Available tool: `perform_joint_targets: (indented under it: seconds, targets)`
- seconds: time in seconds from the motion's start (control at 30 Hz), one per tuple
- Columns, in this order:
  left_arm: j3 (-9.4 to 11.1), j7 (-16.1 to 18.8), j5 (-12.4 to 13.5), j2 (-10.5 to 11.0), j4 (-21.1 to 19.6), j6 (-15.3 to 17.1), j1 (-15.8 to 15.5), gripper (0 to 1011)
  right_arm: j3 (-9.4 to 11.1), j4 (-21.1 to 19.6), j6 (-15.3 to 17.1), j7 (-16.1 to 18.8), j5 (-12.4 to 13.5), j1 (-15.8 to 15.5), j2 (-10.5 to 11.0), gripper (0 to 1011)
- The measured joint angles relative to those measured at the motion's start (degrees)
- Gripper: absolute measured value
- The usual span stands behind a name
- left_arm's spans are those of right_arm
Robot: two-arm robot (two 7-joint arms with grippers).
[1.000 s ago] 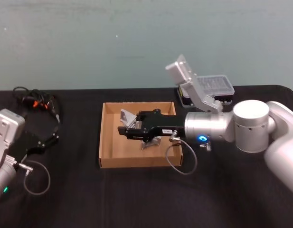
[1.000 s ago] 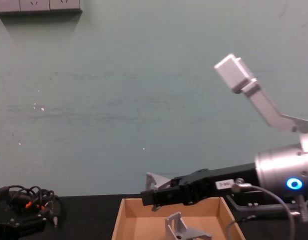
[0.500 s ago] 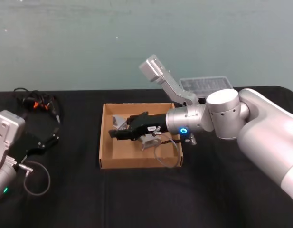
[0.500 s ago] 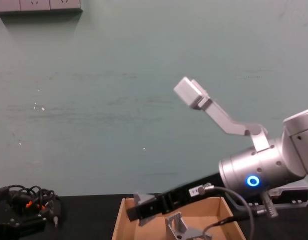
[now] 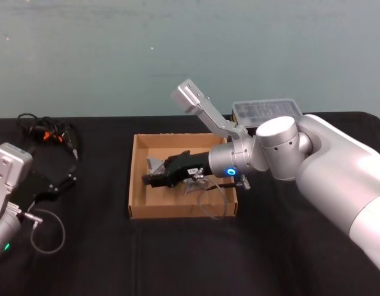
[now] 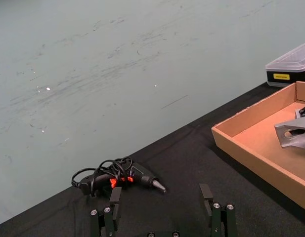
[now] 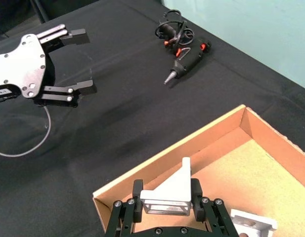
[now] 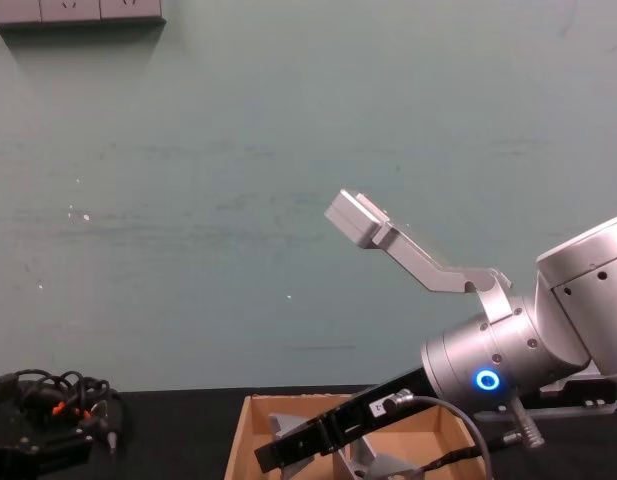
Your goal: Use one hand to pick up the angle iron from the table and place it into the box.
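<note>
Right hand (image 5: 154, 179) has dipped lower into the box (image 5: 135, 185) (tilted down), clamped on angle iron (image 7: 168, 195).

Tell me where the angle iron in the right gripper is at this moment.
The angle iron sits clamped in the right gripper, inside the left part of the box near its left wall, with a second angle iron lying on the box floor beside it.

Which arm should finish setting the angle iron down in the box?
The right. Its pincer already grips the angle iron over the box, tilted down toward the floor. The left pincer sits open above the table, well off to the side.
</note>
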Motion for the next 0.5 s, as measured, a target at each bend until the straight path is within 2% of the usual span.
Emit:
perform_joint_targets:
  seconds: [0.4, 0.5]
  targets:
    - [0.00, 0.00, 0.00, 0.00, 0.00, 0.00, 0.00, 1000, 0.03, -0.56, -0.08, -0.02, 0.16, -0.17, 0.24, 575]
    - [0.00, 0.00, 0.00, 0.00, 0.00, 0.00, 0.00, 1000, 0.05, -0.69, -0.10, -0.03, 0.21, -0.21, 0.29, 661]
